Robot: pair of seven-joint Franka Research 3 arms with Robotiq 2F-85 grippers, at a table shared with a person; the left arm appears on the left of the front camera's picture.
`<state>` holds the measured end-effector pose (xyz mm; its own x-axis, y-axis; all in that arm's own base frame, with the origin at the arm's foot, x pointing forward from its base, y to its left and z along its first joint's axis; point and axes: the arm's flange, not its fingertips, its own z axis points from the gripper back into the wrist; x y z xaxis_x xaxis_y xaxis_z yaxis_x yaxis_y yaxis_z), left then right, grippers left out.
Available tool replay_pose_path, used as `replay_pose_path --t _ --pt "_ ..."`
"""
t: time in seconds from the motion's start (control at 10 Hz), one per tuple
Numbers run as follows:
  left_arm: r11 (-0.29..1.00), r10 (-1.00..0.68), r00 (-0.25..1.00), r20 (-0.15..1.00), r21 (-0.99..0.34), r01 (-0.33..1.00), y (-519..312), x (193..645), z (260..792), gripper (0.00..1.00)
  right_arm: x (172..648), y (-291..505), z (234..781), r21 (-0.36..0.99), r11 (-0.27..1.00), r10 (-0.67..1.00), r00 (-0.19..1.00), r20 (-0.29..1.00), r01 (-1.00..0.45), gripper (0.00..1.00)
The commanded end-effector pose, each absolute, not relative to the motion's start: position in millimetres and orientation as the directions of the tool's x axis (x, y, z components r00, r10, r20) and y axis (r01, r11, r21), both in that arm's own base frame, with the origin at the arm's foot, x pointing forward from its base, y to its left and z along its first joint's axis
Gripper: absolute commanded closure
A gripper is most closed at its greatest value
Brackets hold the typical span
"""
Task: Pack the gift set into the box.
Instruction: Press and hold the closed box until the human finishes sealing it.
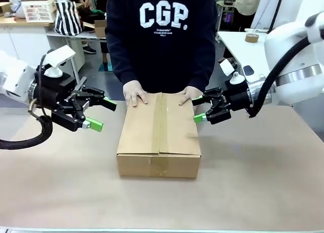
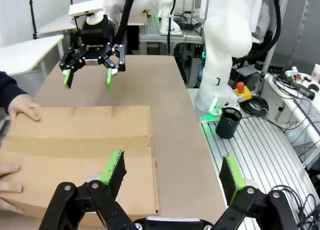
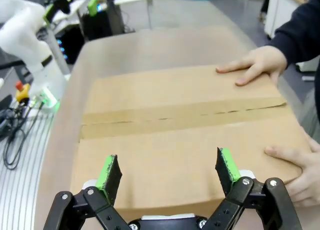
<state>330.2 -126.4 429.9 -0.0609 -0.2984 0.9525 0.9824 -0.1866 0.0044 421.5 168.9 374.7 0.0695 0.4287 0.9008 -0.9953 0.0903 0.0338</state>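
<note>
The box [image 1: 159, 131] stands shut in the middle of the table, with a strip of tape along its top seam. The person's hands [image 1: 135, 98] [image 1: 191, 95] rest flat on its far edge. My left gripper [image 1: 101, 115] hovers open just off the box's left side. My right gripper [image 1: 197, 108] hovers open at the far right corner, close to one hand. In the left wrist view my open gripper [image 2: 172, 167] looks across the box top [image 2: 80, 155] at the right gripper [image 2: 87, 77]. The right wrist view has my open gripper [image 3: 167, 170] above the taped top [image 3: 175, 120]. The gift set is out of view.
The brown table top [image 1: 253, 182] has free room in front of and beside the box. A roll of tape [image 1: 251, 38] lies on a white table behind. Off the table's edge stand a black cup [image 2: 229, 122] and a red stop button [image 2: 241, 86].
</note>
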Motion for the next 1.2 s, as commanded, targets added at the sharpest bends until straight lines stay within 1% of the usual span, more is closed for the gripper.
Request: replay_pose_path --t 0.0,0.1,0.2,0.3,0.5,0.6,0.7,1.1 --pt "-0.135 -0.367 -0.218 0.904 0.180 0.974 -147.9 335.8 400.3 0.00 434.0 213.7 363.0 0.016 -0.015 0.466 0.008 0.885 -1.000 0.00" --pt "-0.134 -0.404 -0.314 0.859 0.284 0.949 -161.7 340.1 380.3 0.00 437.3 221.4 354.1 0.021 -0.024 0.435 0.009 0.901 -0.999 0.00" --pt "-0.176 -0.353 -0.343 0.870 0.299 0.938 -173.2 341.3 363.5 0.00 437.4 224.0 346.4 0.023 -0.028 0.411 0.009 0.912 -0.999 0.00" --pt "-0.216 -0.339 -0.371 0.864 0.313 0.925 -181.6 344.5 348.3 0.00 436.0 226.3 337.7 0.025 -0.020 0.401 0.015 0.916 -0.999 0.00" --pt "-0.220 -0.325 -0.326 0.888 0.264 0.939 -189.0 350.7 329.7 0.00 433.4 224.8 318.4 0.019 -0.012 0.418 0.012 0.909 -1.000 0.00" --pt "-0.197 -0.312 -0.299 0.902 0.247 0.949 -190.2 354.1 325.6 0.00 432.6 220.5 312.4 0.013 -0.004 0.424 0.010 0.905 -1.000 0.00" --pt "-0.181 -0.311 -0.274 0.910 0.226 0.957 -191.3 358.1 321.9 0.00 432.0 215.9 308.1 0.036 -0.009 0.422 0.029 0.906 -0.999 0.00" --pt "-0.056 -0.312 -0.167 0.935 0.157 0.986 -196.5 377.0 327.5 0.00 431.4 204.2 302.6 0.073 -0.003 0.428 0.065 0.902 -0.997 0.00"
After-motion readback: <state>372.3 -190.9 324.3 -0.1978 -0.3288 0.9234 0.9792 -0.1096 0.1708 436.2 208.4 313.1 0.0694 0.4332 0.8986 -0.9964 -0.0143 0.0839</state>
